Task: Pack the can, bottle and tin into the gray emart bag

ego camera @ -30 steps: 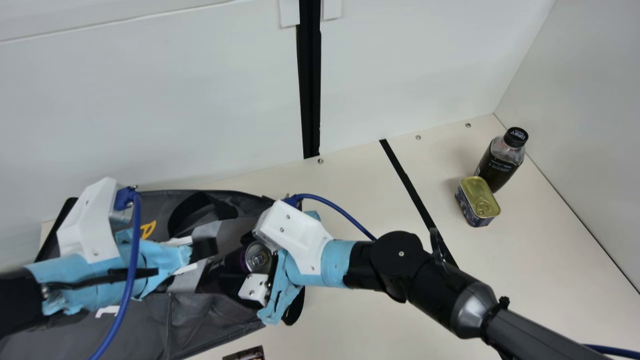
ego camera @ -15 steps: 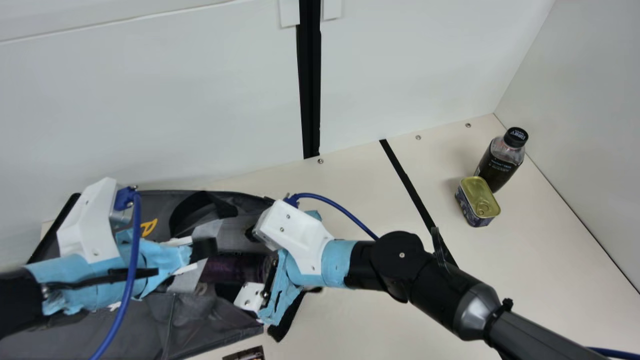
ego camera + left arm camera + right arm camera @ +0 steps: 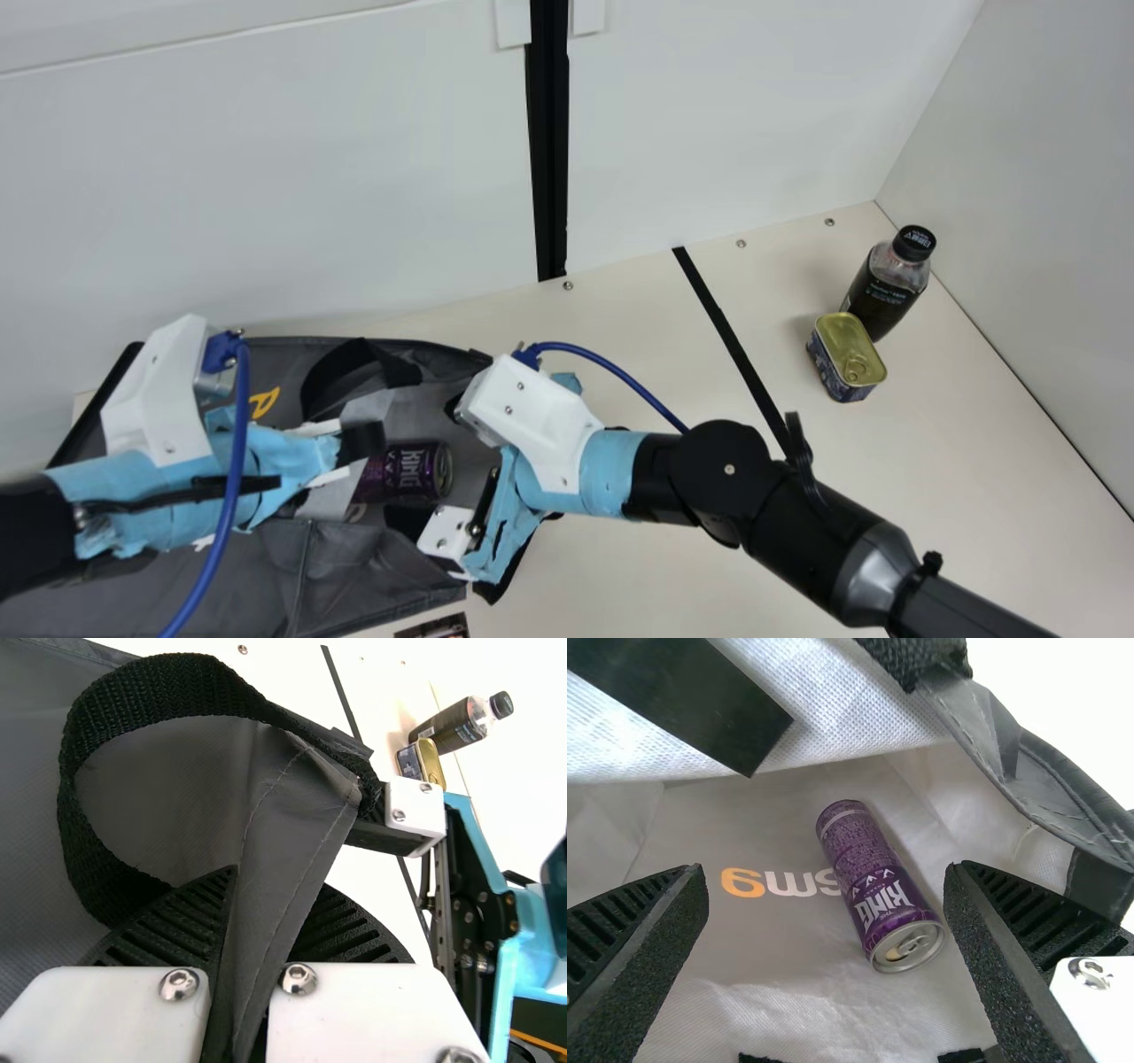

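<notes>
My left gripper is over the gray emart bag; in the left wrist view this gripper is shut on a fold of the bag's edge. My right gripper stands at the bag's mouth; in the right wrist view the gripper is open. The purple can lies inside the bag, and the can shows beyond the open fingers, apart from them. On the table at right, the bottle stands upright against the tin.
A white wall runs behind the table, with a side wall at right. A black tape strip crosses the table between bag and tin. A printed card lies at the front edge.
The can has gone from my right gripper and now lies on its side in the bag. That gripper has opened and moved slightly right. My left arm has kept still.
</notes>
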